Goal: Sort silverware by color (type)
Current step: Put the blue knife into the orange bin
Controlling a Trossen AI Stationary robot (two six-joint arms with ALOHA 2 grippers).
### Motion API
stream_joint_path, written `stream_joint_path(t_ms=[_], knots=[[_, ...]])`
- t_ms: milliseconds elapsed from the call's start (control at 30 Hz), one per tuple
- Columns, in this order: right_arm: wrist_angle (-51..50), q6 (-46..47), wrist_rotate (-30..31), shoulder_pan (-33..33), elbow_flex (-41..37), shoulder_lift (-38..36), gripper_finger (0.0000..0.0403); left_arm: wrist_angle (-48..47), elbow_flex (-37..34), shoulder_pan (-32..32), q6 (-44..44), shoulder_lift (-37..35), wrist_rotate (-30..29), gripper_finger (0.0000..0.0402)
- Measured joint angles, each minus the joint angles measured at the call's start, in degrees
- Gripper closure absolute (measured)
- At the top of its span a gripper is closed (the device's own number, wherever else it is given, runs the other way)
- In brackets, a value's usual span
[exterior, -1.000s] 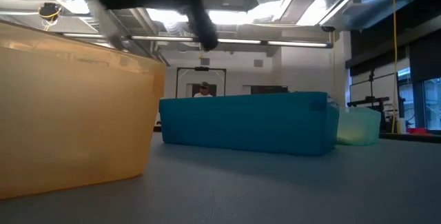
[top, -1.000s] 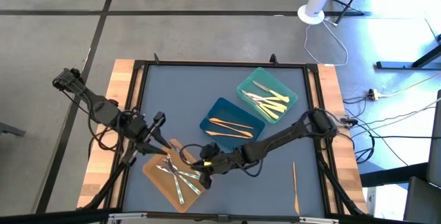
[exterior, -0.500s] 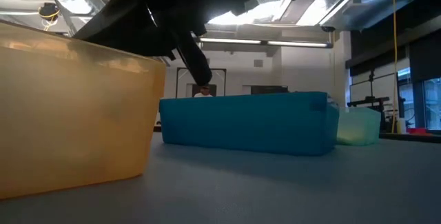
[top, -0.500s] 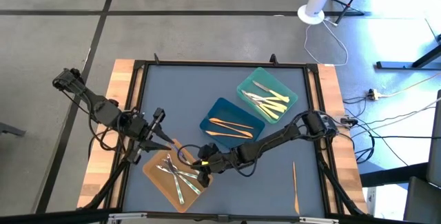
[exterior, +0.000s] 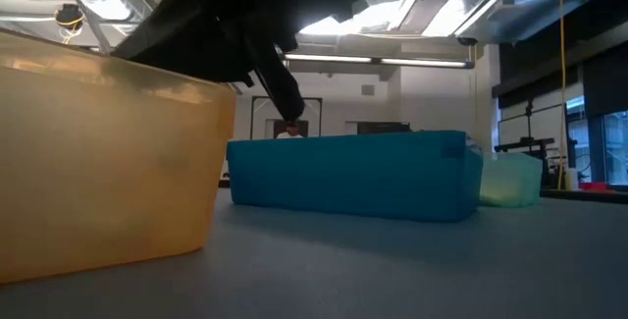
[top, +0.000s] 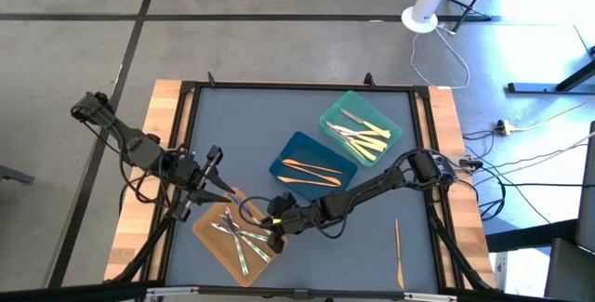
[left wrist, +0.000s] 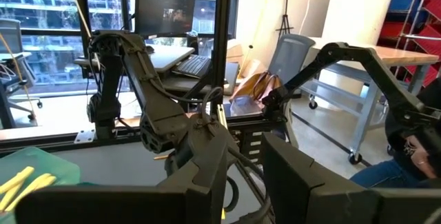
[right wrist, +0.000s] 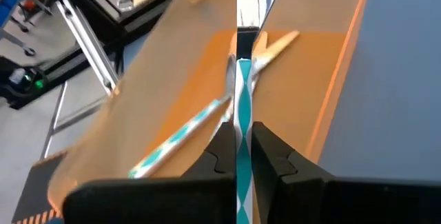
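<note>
The orange tray (top: 220,242) near the table's near-left holds several silvery-clear utensils (top: 244,238). The blue tray (top: 299,146) holds orange utensils (top: 310,168). The teal tray (top: 327,116) holds yellow and silvery ones (top: 363,135). One orange utensil (top: 397,246) lies flat on the table, near right. My right gripper (top: 275,237) reaches over the orange tray's right side, shut on a thin silvery utensil (right wrist: 242,100). My left gripper (top: 223,189) hovers open by the orange tray's far corner; its fingers (left wrist: 207,176) hold nothing. My right gripper (right wrist: 242,138) pinches a thin silvery-clear utensil (right wrist: 242,117) between its two fingers. The utensil lies along the fingers and sticks out past their tips over the orange tray (right wrist: 186,79). Whether its far end touches the utensils in the tray cannot be told.
In the low view the orange tray (exterior: 108,162) stands closest, with the blue tray (exterior: 353,177) and the teal tray (exterior: 510,184) behind it, and the dark arm (exterior: 265,54) above. A raised frame (top: 297,86) rims the mat. A person sits far behind the table.
My right gripper has moved a little toward the table's near-left, over the orange tray, and come lower; in the low view its arm now shows much farther down over the tray.
</note>
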Motion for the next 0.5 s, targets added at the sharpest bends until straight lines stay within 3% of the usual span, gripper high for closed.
stream_joint_path(t_ms=[500], knots=[[-2.87,0.00,-0.10,0.00,-0.02,0.00,0.0395,-0.02,0.00,0.00,-0.07,0.00,0.02,0.0318]])
